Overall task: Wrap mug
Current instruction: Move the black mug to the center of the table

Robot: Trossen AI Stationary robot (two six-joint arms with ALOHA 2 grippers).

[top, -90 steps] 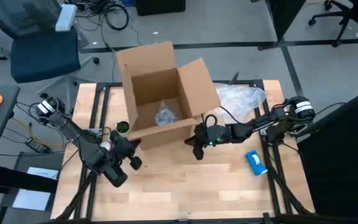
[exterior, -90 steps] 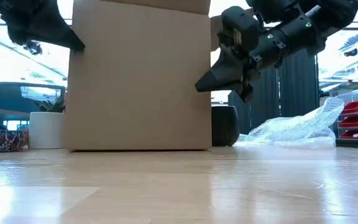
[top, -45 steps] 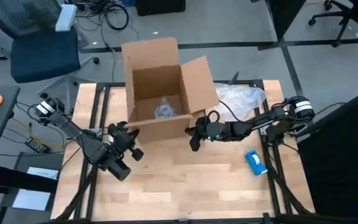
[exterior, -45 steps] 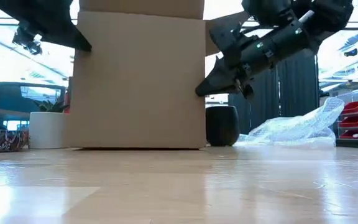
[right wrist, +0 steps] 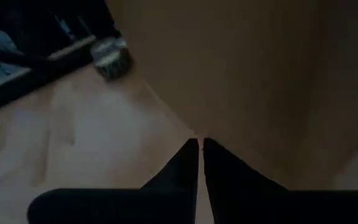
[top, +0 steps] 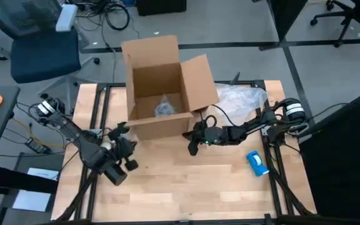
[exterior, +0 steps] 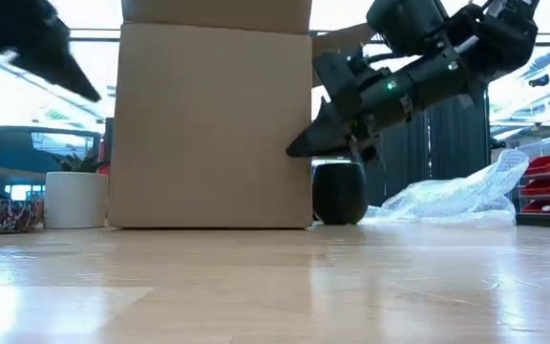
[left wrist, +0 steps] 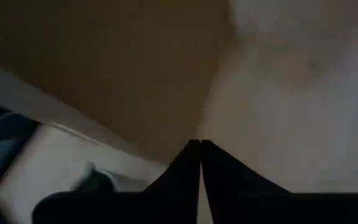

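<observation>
Mug (exterior: 340, 191) apparently the dark round cup standing on the table (top: 186, 187), just at 3 o'clock of the cardboard box (exterior: 213, 124) in the low view; hidden from above. Right gripper (top: 192, 149) pinched together, hanging just off the box's front corner, above the mug. Left gripper (top: 120, 129) likewise closed, near the box's other front corner. Bubble-wrapped bundle (top: 164, 108) inside the box, contents impossible to tell.
</observation>
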